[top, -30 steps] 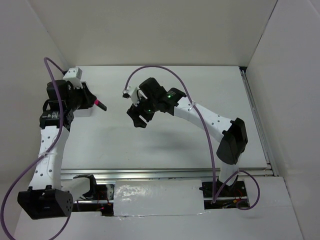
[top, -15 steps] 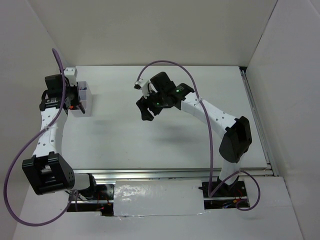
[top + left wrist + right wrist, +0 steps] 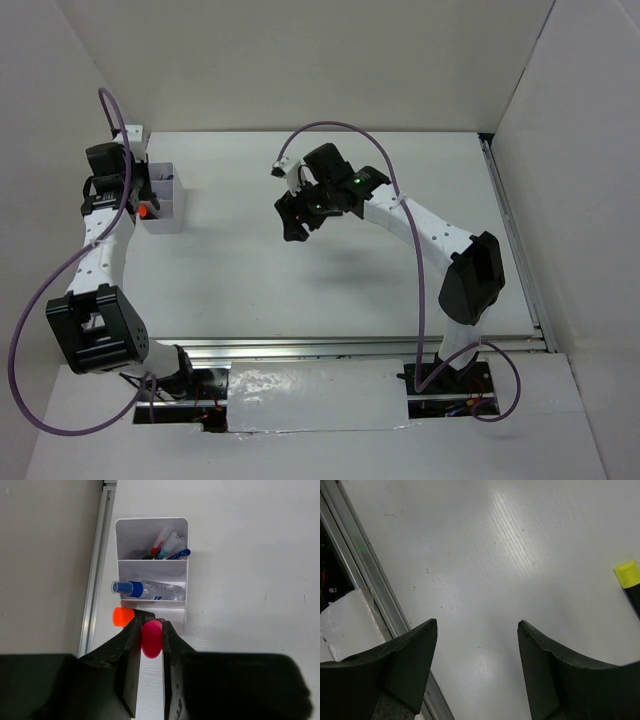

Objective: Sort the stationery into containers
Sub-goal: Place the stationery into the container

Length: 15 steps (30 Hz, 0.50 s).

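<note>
The white box [image 3: 185, 540] stands at the table's far left, also in the top view [image 3: 170, 205]. Its far compartment holds red and blue pens [image 3: 170, 545]. The middle one holds the clear blue-capped bottle [image 3: 147, 588]. An orange-capped highlighter [image 3: 122, 616] sits in the near one, and its cap also shows in the top view [image 3: 144, 211]. My left gripper [image 3: 150, 623] is shut on a pink-capped highlighter [image 3: 151, 639], held upright over the box's near end. My right gripper [image 3: 476, 624] is open and empty above the bare table. A yellow-capped highlighter [image 3: 628, 575] lies at that view's right edge.
An aluminium rail [image 3: 96, 580] and the left wall run close beside the box. Another rail [image 3: 367, 575] and a white block [image 3: 345, 625] show under my right gripper's view. White walls enclose the table on three sides.
My left arm has swung left and back, carrying the pink-capped highlighter from pointing out over the table to above the box. My right gripper has shifted slightly right and back, still open.
</note>
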Each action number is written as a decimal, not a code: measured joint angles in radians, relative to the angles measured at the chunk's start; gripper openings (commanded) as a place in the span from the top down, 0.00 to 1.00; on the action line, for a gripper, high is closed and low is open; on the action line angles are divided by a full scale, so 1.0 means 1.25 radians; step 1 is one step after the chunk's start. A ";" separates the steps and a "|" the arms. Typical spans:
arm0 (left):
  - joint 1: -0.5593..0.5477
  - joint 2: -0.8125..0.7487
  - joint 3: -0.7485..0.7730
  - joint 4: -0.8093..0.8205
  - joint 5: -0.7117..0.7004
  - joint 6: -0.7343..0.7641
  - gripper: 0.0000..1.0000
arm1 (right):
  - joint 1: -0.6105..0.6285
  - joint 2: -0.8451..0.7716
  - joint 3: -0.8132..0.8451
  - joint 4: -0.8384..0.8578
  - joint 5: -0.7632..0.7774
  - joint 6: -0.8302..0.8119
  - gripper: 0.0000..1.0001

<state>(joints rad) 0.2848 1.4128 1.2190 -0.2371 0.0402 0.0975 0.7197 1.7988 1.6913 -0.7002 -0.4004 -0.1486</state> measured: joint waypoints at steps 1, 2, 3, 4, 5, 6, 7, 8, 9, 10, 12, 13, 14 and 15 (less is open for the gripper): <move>0.000 0.006 0.000 0.009 -0.002 0.000 1.00 | 0.000 0.000 0.000 0.000 -0.002 0.000 0.28; 0.001 0.012 0.000 0.015 -0.003 0.000 1.00 | -0.001 0.000 0.000 0.001 -0.003 0.000 0.28; 0.002 0.018 0.000 0.020 -0.003 0.000 1.00 | -0.002 0.000 0.000 0.001 -0.004 0.001 0.28; 0.002 0.027 0.000 0.025 -0.004 0.000 1.00 | -0.002 0.000 0.000 0.001 -0.005 0.001 0.28; 0.002 0.034 0.000 0.028 -0.004 0.000 1.00 | -0.004 0.000 0.000 0.001 -0.006 0.001 0.28; 0.002 0.044 0.000 0.031 -0.004 0.000 1.00 | -0.004 0.000 0.000 0.001 -0.006 0.002 0.28; 0.002 0.051 0.000 0.031 -0.004 0.000 1.00 | -0.005 0.000 0.000 0.001 -0.006 0.002 0.28; 0.002 0.059 0.000 0.030 -0.004 0.000 1.00 | -0.006 0.000 0.000 0.001 -0.006 0.002 0.29; 0.003 0.064 0.000 0.030 -0.004 0.000 1.00 | -0.007 0.000 0.000 0.001 -0.007 0.002 0.28; 0.004 0.068 0.000 0.031 -0.004 0.000 1.00 | -0.009 0.000 0.000 0.001 -0.007 0.002 0.29; 0.005 0.071 0.000 0.032 -0.005 0.000 1.00 | -0.010 0.000 0.000 0.001 -0.008 0.002 0.29; 0.006 0.072 0.000 0.034 -0.005 0.000 1.00 | -0.011 0.000 0.000 0.001 -0.009 0.002 0.29; 0.006 0.073 0.000 0.037 -0.008 0.000 0.99 | -0.011 0.000 0.000 0.001 -0.010 0.002 0.29; 0.006 0.073 0.000 0.041 -0.008 0.000 0.97 | -0.011 0.000 0.000 0.001 -0.013 0.002 0.29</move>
<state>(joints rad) 0.2924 1.5043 1.2190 -0.1864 0.0299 0.0978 0.7059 1.7988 1.6913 -0.6994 -0.4160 -0.1463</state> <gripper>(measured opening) 0.295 0.716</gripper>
